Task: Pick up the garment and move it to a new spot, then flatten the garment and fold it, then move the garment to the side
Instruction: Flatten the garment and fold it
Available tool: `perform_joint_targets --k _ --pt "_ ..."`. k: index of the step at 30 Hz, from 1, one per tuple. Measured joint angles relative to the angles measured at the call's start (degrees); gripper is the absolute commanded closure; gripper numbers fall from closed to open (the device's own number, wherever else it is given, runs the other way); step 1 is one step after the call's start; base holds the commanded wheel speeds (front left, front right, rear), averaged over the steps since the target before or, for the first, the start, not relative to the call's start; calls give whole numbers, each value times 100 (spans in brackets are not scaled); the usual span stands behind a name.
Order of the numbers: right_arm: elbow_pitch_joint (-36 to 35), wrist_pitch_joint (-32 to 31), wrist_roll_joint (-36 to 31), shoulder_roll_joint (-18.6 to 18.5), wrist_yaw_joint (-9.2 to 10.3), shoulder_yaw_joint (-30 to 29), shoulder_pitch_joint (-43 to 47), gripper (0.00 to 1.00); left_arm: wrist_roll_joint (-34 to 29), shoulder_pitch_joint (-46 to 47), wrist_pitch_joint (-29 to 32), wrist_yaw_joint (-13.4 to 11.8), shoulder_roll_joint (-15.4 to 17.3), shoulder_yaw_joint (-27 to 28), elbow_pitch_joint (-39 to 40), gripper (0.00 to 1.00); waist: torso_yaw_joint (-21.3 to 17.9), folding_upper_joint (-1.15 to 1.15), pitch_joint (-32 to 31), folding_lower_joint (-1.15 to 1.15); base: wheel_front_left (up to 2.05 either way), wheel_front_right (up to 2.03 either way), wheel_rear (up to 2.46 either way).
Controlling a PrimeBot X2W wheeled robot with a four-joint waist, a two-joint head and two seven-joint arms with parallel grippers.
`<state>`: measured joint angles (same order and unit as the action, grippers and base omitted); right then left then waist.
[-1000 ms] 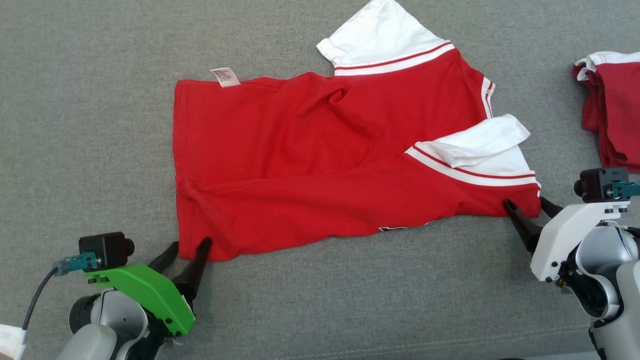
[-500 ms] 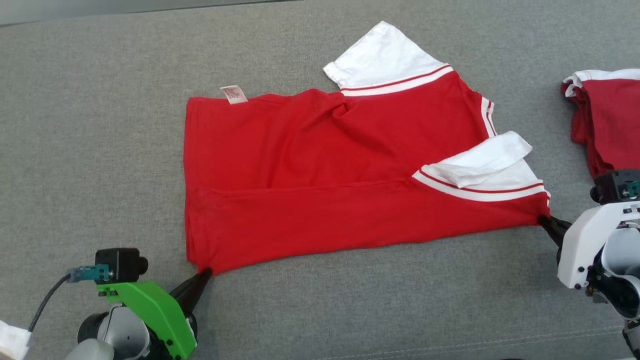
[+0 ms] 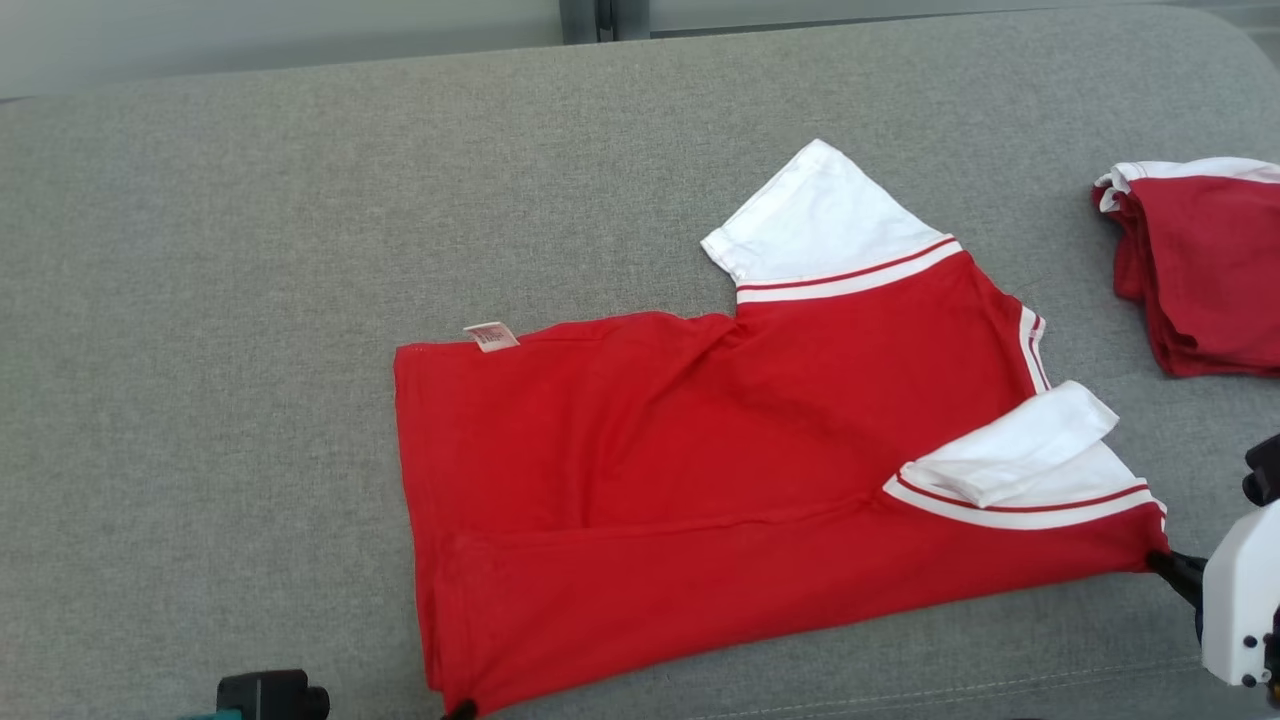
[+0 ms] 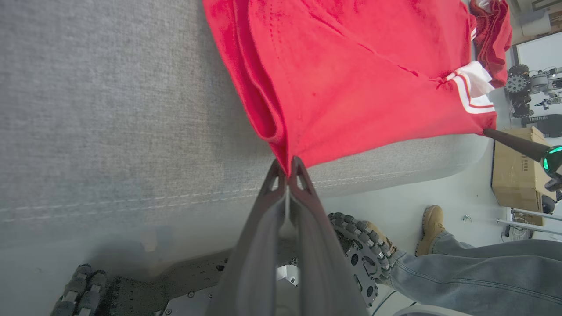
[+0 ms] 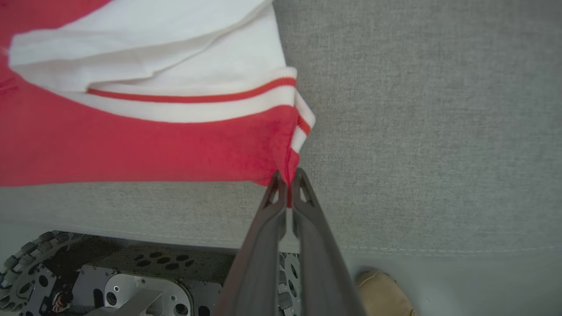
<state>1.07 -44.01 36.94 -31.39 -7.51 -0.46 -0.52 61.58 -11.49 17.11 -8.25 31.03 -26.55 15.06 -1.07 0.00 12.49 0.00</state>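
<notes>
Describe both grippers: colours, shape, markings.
Alike: the left gripper and right gripper each have two long dark grey fingers, tapering, with a triangular cut-out near each tip. The right wrist housing is white with small dark screws. A black camera sits at the left wrist.

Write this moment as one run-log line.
stage: pick-up grasp | left claw: shut on garment hem corner | right claw: shut on red body corner by sleeve | garment: spread on grey cushion
</notes>
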Motion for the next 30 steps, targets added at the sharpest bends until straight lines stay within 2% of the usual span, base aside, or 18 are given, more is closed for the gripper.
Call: perform_joint_targets --k 4,5,6,7,10,15,18,20,23,26,30 --pt "23 157 -127 73 0 -143 232 100 25 -270 -199 -60 -156 -40 -140 100 15 0 133 0 0 0 0" --pt "45 232 -205 100 -1 -130 240 85 -56 -267 -280 -96 -156 -16 -277 91 19 0 165 0 0 0 0" --pt "78 289 -248 148 -1 -138 238 19 -67 -257 -332 -123 -179 5 -361 26 24 0 191 0 0 0 0" --pt "111 300 -267 203 -1 -147 235 0 -101 -248 -342 -132 -187 -20 -432 0 29 0 213 0 0 0 0" --pt "26 174 -283 216 -1 -191 228 0 -153 -235 -356 -155 -130 -2 -449 0 43 0 251 0 0 0 0" --pt "-958 -100 -40 -137 2 -511 -165 0 -490 -43 -403 -335 405 399 103 0 65 0 375 0 0 0 0" --pt "-1383 -243 -48 -309 2 -566 -930 0 -657 711 -99 -325 728 542 426 0 74 0 549 0 0 0 0" --pt "-1368 -339 -202 -389 2 -424 -1569 0 -820 1486 205 -248 803 502 371 0 97 0 699 0 0 0 0" --pt "-995 -374 -397 -266 2 -45 -2641 0 -1194 2644 671 -76 750 170 -60 0 160 0 962 0 0 0 0" --pt "-391 -132 -675 1 1 333 -3690 0 -1217 3620 983 174 321 -140 -636 0 237 0 1252 1 0 0 0" --pt "504 185 -1020 298 1 801 -4616 0 -1391 4625 1055 457 -186 -416 -1503 0 397 0 1616 1 0 0 0"
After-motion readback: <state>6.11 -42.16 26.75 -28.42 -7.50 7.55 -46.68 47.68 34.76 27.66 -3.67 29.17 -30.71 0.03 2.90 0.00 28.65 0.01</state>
